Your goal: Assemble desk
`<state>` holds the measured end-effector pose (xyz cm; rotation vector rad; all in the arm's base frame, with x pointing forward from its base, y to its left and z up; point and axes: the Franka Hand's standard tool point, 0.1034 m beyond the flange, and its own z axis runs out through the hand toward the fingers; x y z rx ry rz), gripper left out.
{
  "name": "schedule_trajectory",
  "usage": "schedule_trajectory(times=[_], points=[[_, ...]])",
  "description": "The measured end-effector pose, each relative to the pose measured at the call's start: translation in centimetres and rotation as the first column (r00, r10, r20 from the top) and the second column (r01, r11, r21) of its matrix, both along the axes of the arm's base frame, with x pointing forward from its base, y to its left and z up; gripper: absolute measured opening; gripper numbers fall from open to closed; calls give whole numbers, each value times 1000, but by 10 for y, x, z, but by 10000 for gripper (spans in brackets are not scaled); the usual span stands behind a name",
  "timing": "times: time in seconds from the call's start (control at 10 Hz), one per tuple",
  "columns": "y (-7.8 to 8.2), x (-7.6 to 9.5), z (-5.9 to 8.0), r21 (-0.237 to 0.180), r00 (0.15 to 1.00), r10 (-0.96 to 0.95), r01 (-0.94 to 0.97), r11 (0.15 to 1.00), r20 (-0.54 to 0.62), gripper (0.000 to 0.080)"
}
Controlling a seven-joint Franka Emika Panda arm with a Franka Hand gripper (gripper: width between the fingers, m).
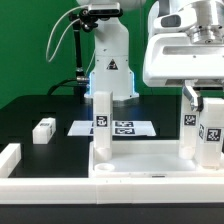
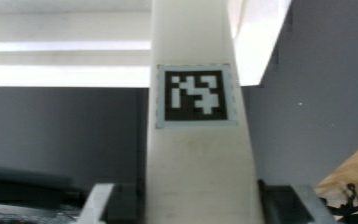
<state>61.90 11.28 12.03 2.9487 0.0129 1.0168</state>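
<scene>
Desk tabletop tray point(image 1: 140, 165) lies nearest on the black counter point(image 1: 40, 108), rims up, running along the near edge toward the exterior view's right. At its right end two legs stand upright, just beside each other: the nearer leg point(image 1: 212, 135), which is the held one, and, on the exterior view's left of it, another leg point(image 1: 188, 125). My tool point(image 1: 194, 98) hangs over that pair. In the wrist view the leg's tag point(image 2: 197, 95) faces the camera, and my fingers point(image 2: 101, 205) sit tight against the leg's two sides. I judge the tool clamped on the held leg, though the exterior view hides the pads. Toward the tray's left end a third leg point(image 1: 102, 125) stands upright. Farther back the loose leg point(image 1: 43, 130) lies on the counter at the exterior view's left, well apart from the tray. The marker board point(image 1: 122, 127) lies flat behind the third leg.

I take this step as seating the held leg in its corner. The next move calls for letting go of it without nudging its neighbour. After that the loose leg is the one left to fetch.
</scene>
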Motion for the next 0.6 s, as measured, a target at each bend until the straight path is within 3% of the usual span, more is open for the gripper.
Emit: schedule_trajectory(times=[0.2, 0.3, 0.4, 0.5, 0.6], points=[[0, 0, 0, -6, 1000, 8, -8, 1000, 0, 288], [0, 0, 0, -11, 1000, 14, -14, 1000, -1, 458], [0, 0, 0, -14, 1000, 18, -18, 1000, -1, 579], [0, 0, 0, -16, 1000, 21, -21, 1000, -1, 579], [0, 0, 0, -20, 1000, 26, -26, 999, -1, 637]])
